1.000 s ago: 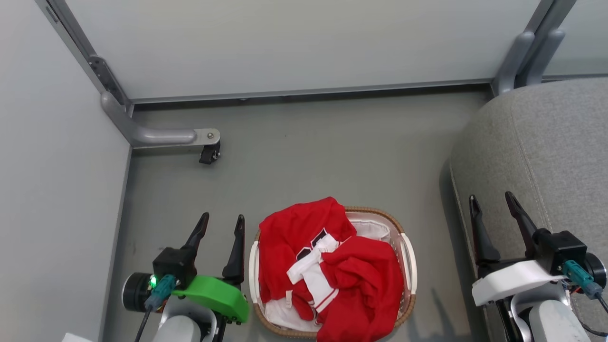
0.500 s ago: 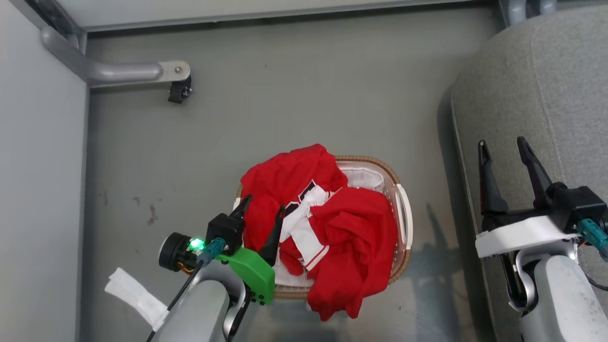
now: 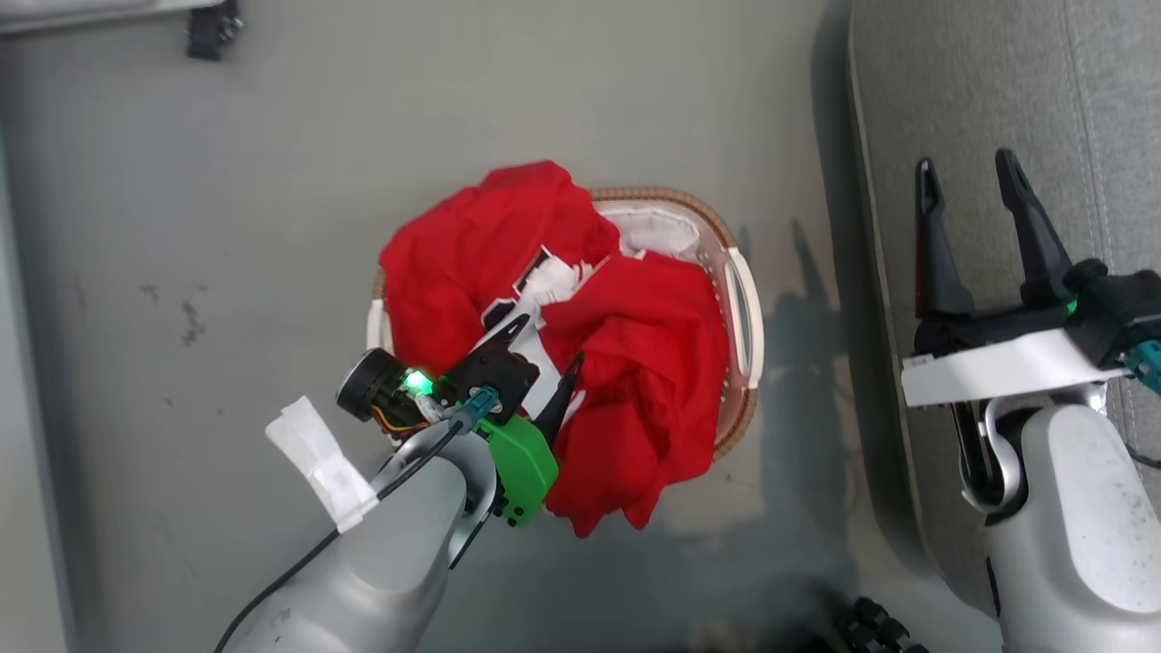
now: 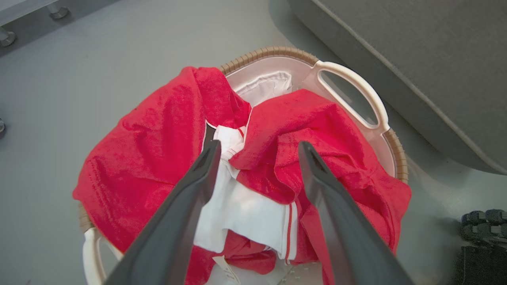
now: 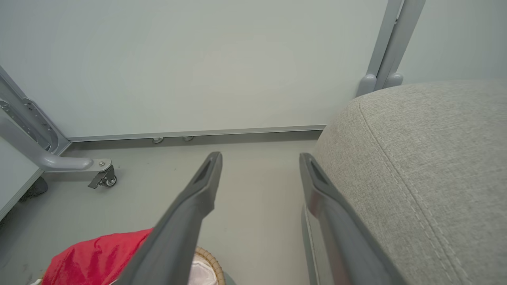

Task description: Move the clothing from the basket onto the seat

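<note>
While the head camera has tipped further down since a second ago, so the whole picture slid, we count two real moves. Our left gripper (image 3: pixel 551 339) used to sit off to the side of the small oval white plastic basket (image 3: pixel 671 195) with the brown woven rim, and now it's right over it. Its two long dark fingers stand wide apart with nothing between them, still well above the heap of red fabric clothing (image 3: pixel 635 381). One tip is over the white, red-striped sleeve of the jersey (image 4: pixel 245 209), the other over the plain red garment (image 4: pixel 328 130). The tips don't touch the cloth.

All the clothing is still in the basket, with the plain red piece spilling over the near rim like before. The basket sits on the grey floor (image 3: pixel 227 181), just beside the large grey fabric-upholstered seat (image 3: pixel 998 82).

Our right gripper (image 3: pixel 966 163) has moved too: fingers spread wide, empty, above the seat's edge.
</note>
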